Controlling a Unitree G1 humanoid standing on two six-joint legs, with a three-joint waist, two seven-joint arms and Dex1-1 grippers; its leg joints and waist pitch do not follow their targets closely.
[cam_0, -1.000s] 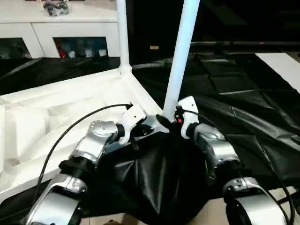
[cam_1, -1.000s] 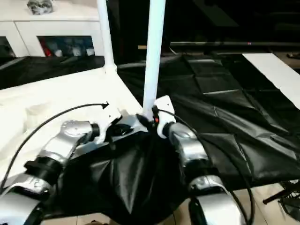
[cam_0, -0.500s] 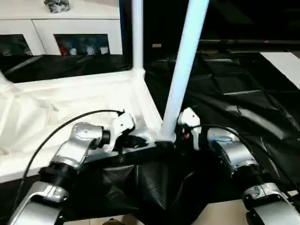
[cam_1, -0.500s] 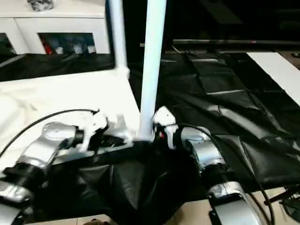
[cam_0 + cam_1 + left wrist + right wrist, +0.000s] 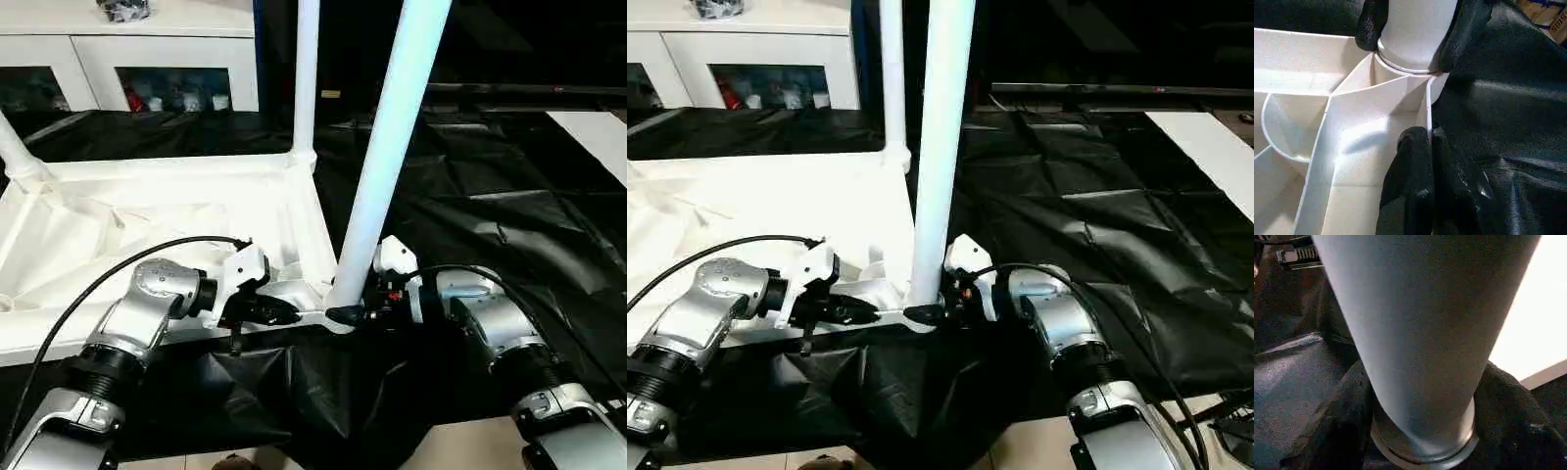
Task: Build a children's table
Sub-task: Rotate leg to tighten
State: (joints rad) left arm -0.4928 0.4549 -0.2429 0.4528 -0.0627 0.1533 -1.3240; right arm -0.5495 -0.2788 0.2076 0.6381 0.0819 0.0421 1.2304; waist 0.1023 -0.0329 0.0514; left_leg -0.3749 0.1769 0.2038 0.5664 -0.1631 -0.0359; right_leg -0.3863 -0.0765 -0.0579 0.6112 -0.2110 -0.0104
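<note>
Ribbed white plastic table top (image 5: 147, 211) lies underside-up on crinkled black sheeting (image 5: 509, 196). Right gripper (image 5: 1410, 36) grasps the smooth tapered near leg (image 5: 387, 157) at its round corner socket; left gripper (image 5: 1422, 171) pinches the rim beside that socket.

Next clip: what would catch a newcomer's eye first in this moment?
A tall white leg stands upright in the near corner socket of the upturned white tabletop, dominating the middle of the head views. The right gripper has its jaws around the leg's base, while the left gripper grips the tabletop's near rim beside it. Black sheeting lies underneath, and a second leg rises at the far corner.
</note>
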